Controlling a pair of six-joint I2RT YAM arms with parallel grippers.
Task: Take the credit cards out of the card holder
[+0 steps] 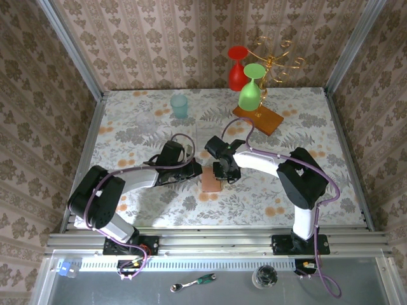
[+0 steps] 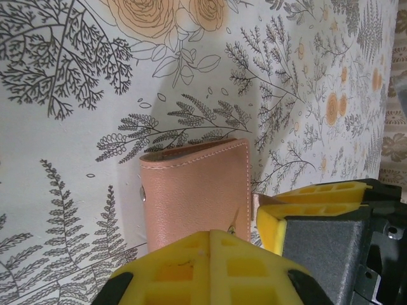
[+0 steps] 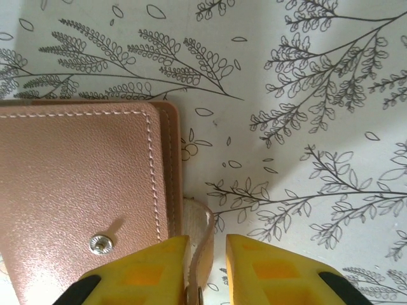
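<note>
The card holder [image 1: 212, 182] is a flat tan-pink leather wallet lying closed on the flowered table, between my two grippers. The credit cards are hidden. My left gripper [image 2: 212, 234] is shut, its yellow tips resting on the near edge of the card holder's cover [image 2: 194, 187], with the thin leather pinched between them. My right gripper [image 3: 206, 244] stands slightly open at the card holder's [image 3: 76, 190] other side. The strap tab [image 3: 202, 219] curls up between its jaws, lying against the left finger with a gap to the right one. A snap stud [image 3: 100, 242] shows on the cover.
At the back right a wooden rack base [image 1: 267, 121] carries a golden stand with a green glass [image 1: 252, 92] and a red glass [image 1: 237, 67] hanging. A teal cup [image 1: 179, 105] stands at the back centre. Patterned walls close in three sides.
</note>
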